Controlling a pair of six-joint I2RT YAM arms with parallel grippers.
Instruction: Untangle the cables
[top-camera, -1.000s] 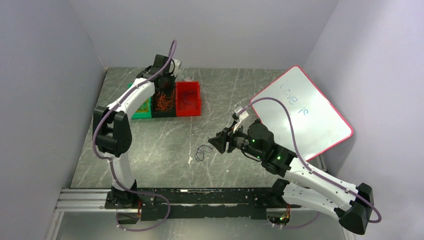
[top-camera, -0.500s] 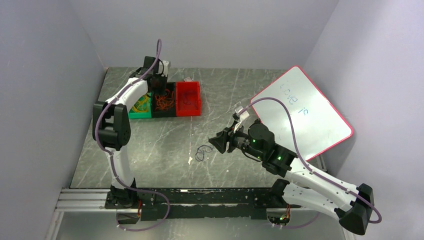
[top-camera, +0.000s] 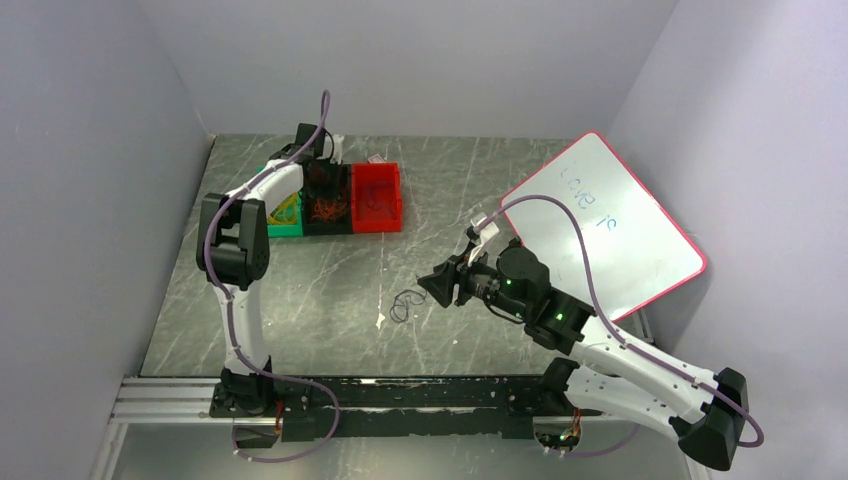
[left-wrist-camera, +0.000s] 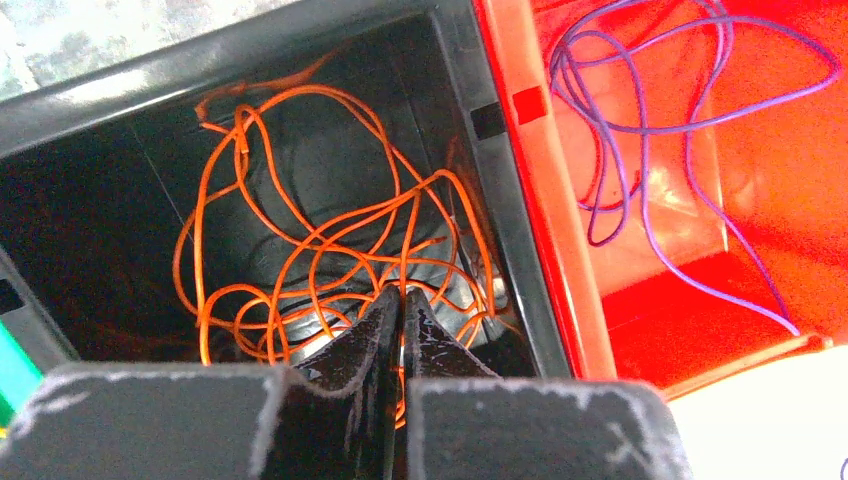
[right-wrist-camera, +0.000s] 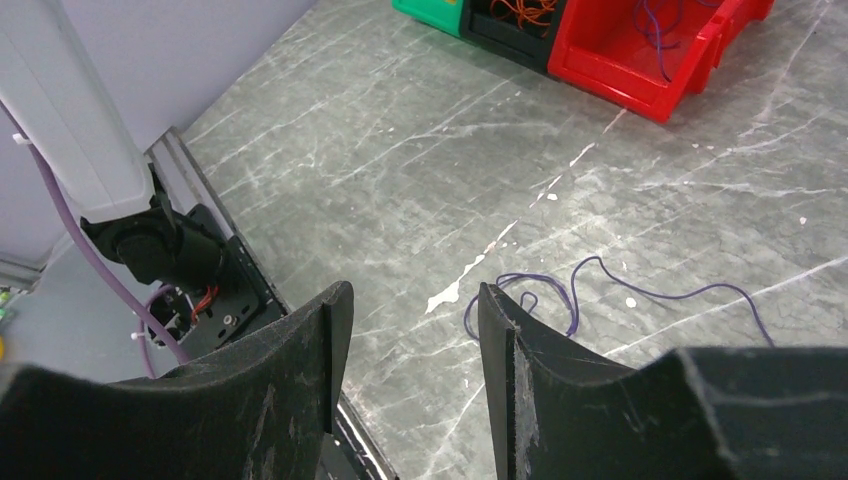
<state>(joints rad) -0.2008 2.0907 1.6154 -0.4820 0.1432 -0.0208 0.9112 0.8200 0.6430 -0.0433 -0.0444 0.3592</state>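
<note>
- The left gripper (left-wrist-camera: 400, 300) has its jaws pressed together, tips pointing down into a black bin (left-wrist-camera: 505, 230).
- The tips sit among the orange cables (left-wrist-camera: 330, 235), a loose tangle of thin loops across the bin's floor. One strand runs right up to the tips, but I cannot tell whether it is pinched between them.
- Against the black bin's right wall stands a red bin (left-wrist-camera: 560, 250) with a few thin purple cables (left-wrist-camera: 645, 130) looped inside it.
- On the black bin's other side is a green bin (top-camera: 283, 230) with yellow cables (top-camera: 288, 210) in it. The three bins stand in a row at the far left of the counter (right-wrist-camera: 420, 150).
- The right gripper (right-wrist-camera: 412, 295) has its jaws apart with nothing between them, and it hangs above the middle of the counter.
- Just beyond its tips a loose purple cable (top-camera: 404, 303) lies flat on the counter in a few small loops with one long tail. It is well apart from the bins and touches neither jaw.
- A red-framed whiteboard (top-camera: 600, 230) with faint blue writing lies at the counter's right side.
</note>
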